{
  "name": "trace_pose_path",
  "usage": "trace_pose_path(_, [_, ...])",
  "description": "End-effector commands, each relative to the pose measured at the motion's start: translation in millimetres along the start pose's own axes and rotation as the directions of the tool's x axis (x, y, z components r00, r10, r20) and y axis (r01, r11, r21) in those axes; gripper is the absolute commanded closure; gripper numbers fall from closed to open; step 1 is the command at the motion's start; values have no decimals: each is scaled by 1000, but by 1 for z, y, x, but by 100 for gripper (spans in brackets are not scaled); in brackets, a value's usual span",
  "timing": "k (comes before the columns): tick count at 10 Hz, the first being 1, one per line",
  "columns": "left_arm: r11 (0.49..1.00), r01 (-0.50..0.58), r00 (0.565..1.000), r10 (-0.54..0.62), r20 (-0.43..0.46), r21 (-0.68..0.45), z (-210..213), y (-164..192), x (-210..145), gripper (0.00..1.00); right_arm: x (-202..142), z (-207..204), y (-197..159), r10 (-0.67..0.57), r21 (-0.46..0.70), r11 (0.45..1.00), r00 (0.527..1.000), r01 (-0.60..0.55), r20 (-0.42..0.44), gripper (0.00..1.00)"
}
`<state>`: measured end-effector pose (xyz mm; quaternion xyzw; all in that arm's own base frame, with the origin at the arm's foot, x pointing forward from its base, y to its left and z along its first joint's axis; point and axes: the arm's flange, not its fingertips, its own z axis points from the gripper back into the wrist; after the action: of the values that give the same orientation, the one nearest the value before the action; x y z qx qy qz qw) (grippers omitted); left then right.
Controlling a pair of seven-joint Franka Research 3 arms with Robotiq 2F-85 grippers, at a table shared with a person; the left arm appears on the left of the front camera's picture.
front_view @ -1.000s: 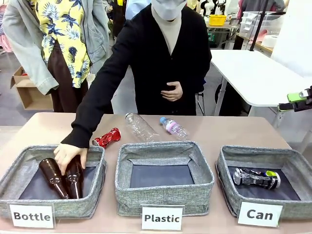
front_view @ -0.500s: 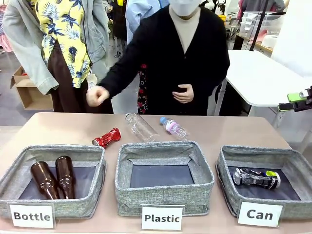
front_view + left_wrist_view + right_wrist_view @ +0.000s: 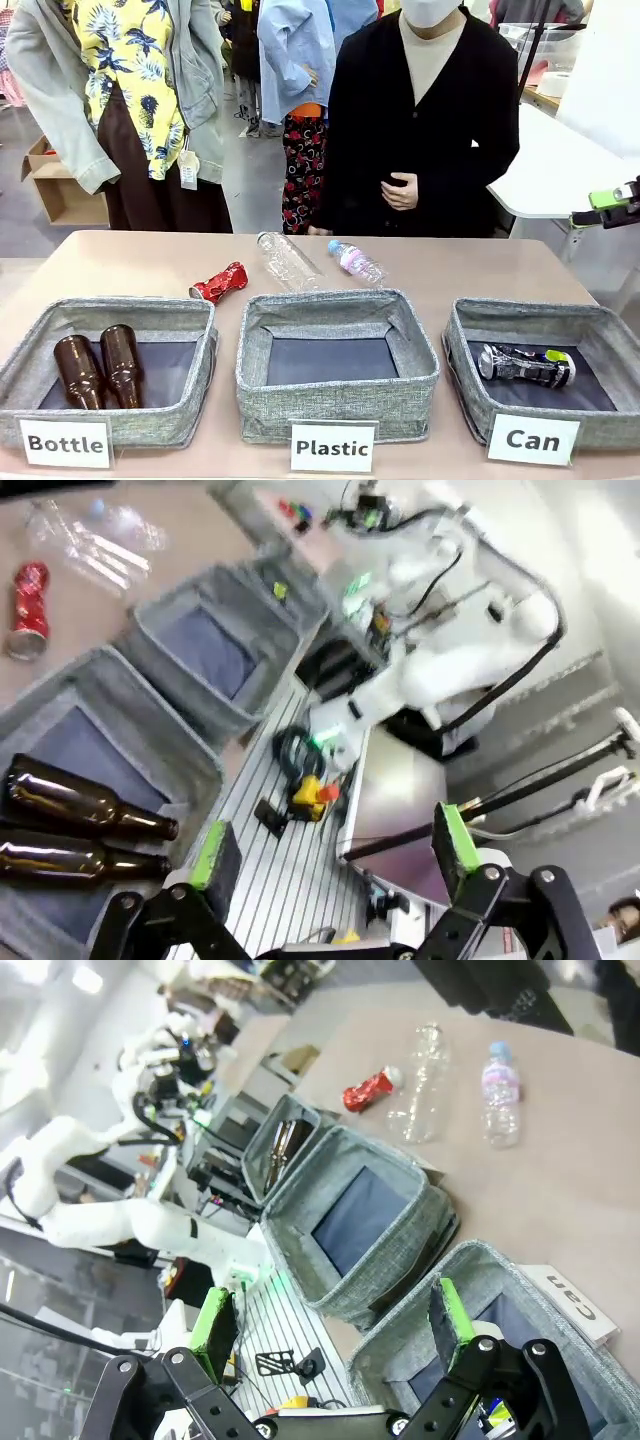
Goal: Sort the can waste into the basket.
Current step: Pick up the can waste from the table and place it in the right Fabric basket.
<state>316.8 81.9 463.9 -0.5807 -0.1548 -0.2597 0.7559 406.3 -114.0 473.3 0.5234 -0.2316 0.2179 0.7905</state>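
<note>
Red can (image 3: 220, 282), crushed, lies on its side on the surface (image 3: 90, 262), just past the far rim of the Bottle bin (image 3: 150, 425) and left of the clear plastic bottles (image 3: 288, 260). It is outside every bin.

Dark can (image 3: 525, 365) with green and yellow marks lies flat inside the Can basket (image 3: 465, 395), lengthwise across its floor.

Two brown bottles (image 3: 98, 370) lie side by side in the Bottle bin. The Plastic bin (image 3: 335, 400) sits in the middle.

Left jaws: spread wide in open air, held high on the robot's side of the surface. In the left wrist view the Bottle bin lies off to one side and the red can is well apart, at the far edge of the frame.

Right jaws: spread wide in open air. A green pad (image 3: 605, 199) sits at the right edge of the front view, above and beyond the Can basket. In the right wrist view that basket's corner lies just past the fingertips, and the red can is well apart across the surface.

A person stands at the far side, one hand (image 3: 400, 190) held against the body.
</note>
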Motion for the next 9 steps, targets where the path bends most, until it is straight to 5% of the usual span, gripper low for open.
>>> trace_pose_path(1, [995, -27, 987, 41, -155, 91, -30, 3, 23, 0, 0, 4, 1, 20, 6, 1000, 1000, -20, -7, 0])
trace_pose_path(2, [982, -48, 990, 71, -122, 183, -42, 3, 27, 0, 0, 4, 1, 20, 6, 1000, 1000, -20, -7, 0])
trace_pose_path(3, [944, -121, 992, 127, 3, 306, -39, 1, 27, 0, 0, 4, 1, 20, 6, 1000, 1000, -20, -7, 0])
trace_pose_path(4, [994, -25, 992, 37, -123, 104, -46, 5, 30, 0, 0, 4, 1, 20, 6, 1000, 1000, -20, -7, 0])
trace_pose_path(6, [994, -25, 992, 37, -123, 104, -46, 5, 30, 0, 0, 4, 1, 20, 6, 1000, 1000, -20, -7, 0])
trace_pose_path(9, [915, -63, 995, 90, -49, 400, -77, 1, 79, 0, 0, 4, 1, 20, 6, 1000, 1000, -20, -7, 0])
